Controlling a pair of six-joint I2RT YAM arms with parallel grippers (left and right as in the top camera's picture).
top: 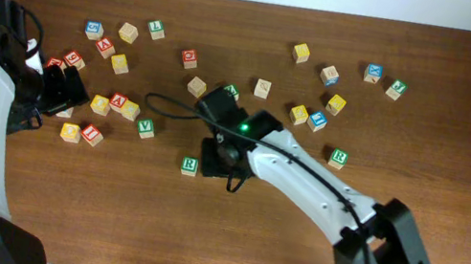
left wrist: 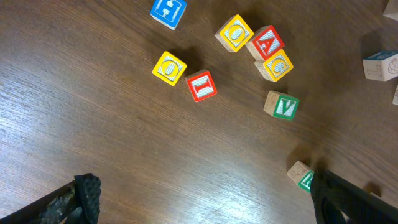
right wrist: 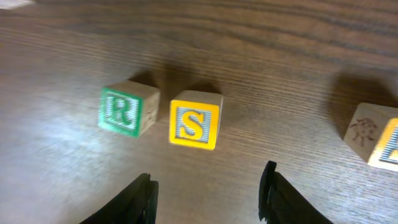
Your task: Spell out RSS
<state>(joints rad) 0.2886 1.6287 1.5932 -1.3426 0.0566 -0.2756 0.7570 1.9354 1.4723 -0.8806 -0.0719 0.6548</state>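
Observation:
In the right wrist view a green R cube (right wrist: 127,111) and a yellow S cube (right wrist: 194,121) stand side by side on the table, R on the left, close together. My right gripper (right wrist: 208,196) is open and empty, just short of the S cube. In the overhead view the R cube (top: 190,165) shows left of my right gripper (top: 222,164), which hides the S cube. My left gripper (left wrist: 205,199) is open and empty above bare wood; it sits at the table's left (top: 52,95). I cannot tell which other yellow cube is an S.
The left wrist view shows a yellow O cube (left wrist: 169,67), a red I cube (left wrist: 201,85), a red A cube (left wrist: 267,42) and a green V cube (left wrist: 282,106). Several more letter cubes lie scattered across the far half of the table, among them a green cube (top: 338,157).

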